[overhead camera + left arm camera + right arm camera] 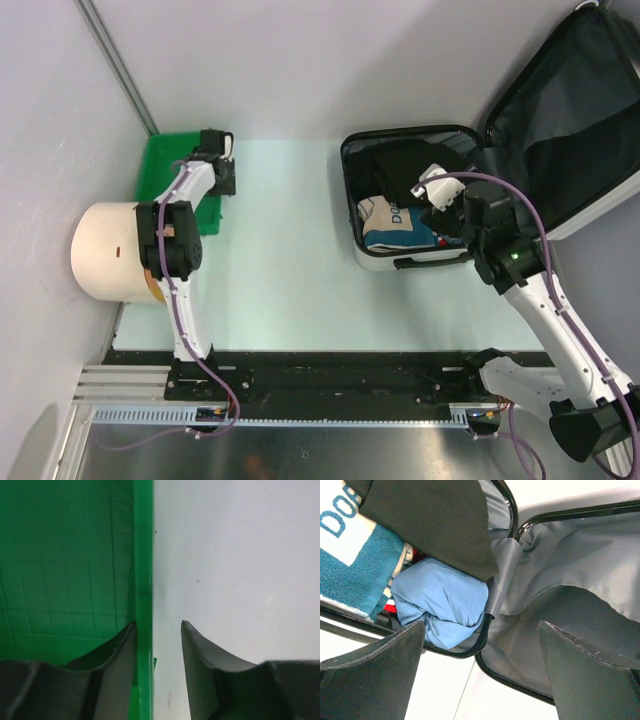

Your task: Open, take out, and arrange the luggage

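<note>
The suitcase (405,262) lies open at the back right, its lid (570,120) with dark grey lining tilted up to the right. Inside lie a black garment (400,165), a teal and white towel (395,225) and a light blue cloth (442,602). My right gripper (440,200) is open and empty, hovering over the near right corner of the case by the hinge (492,630). My left gripper (222,165) is open, its fingers (120,650) straddling the right rim of the green tray (142,580).
A cream cylinder (105,250) stands at the left, just in front of the green tray (165,165). A grey wall runs along the left and the back. The black rail of the arm bases crosses the near edge.
</note>
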